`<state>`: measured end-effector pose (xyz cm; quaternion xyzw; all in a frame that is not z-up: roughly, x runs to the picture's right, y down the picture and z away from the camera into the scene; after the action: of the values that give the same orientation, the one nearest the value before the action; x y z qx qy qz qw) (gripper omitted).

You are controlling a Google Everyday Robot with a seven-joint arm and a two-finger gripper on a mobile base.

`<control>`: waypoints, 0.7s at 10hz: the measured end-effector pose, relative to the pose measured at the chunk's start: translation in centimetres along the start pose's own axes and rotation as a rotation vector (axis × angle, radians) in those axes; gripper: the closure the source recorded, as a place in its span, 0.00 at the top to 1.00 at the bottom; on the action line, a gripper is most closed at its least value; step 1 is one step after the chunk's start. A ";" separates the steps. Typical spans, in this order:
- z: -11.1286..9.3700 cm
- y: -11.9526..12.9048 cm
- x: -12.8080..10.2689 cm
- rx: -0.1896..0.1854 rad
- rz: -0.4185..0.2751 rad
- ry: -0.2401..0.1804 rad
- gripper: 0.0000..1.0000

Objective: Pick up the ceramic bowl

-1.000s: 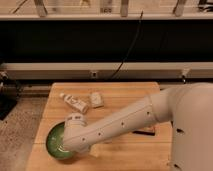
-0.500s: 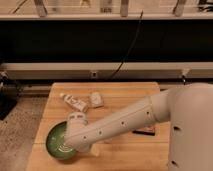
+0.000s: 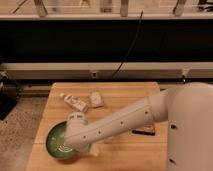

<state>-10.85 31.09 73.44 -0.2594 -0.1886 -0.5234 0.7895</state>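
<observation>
The ceramic bowl (image 3: 58, 143) is wide, shallow and green, with pale ring marks inside. It sits on the wooden table (image 3: 125, 92) near the front left corner. My white arm (image 3: 120, 122) reaches from the right across the table and bends down over the bowl's right side. The gripper (image 3: 79, 144) is at the arm's end, at the bowl's right rim, largely hidden by the wrist. The right part of the bowl is covered by the arm.
A small white bottle-like item (image 3: 75, 103) and a pale packet (image 3: 96, 99) lie behind the bowl. A dark flat object (image 3: 145, 131) lies partly under the arm at the right. A black shelf front and cables stand behind the table.
The arm's end has shifted slightly over the bowl's right side. The bowl has stayed in place on the table.
</observation>
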 end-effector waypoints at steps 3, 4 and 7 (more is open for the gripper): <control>-0.2 0.2 0.2 0.003 0.013 0.007 0.37; -0.2 0.3 0.3 0.004 0.015 0.011 0.29; -0.1 0.7 0.3 -0.002 0.007 0.010 0.02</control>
<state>-10.09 30.99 73.41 -0.2583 -0.1834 -0.5220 0.7920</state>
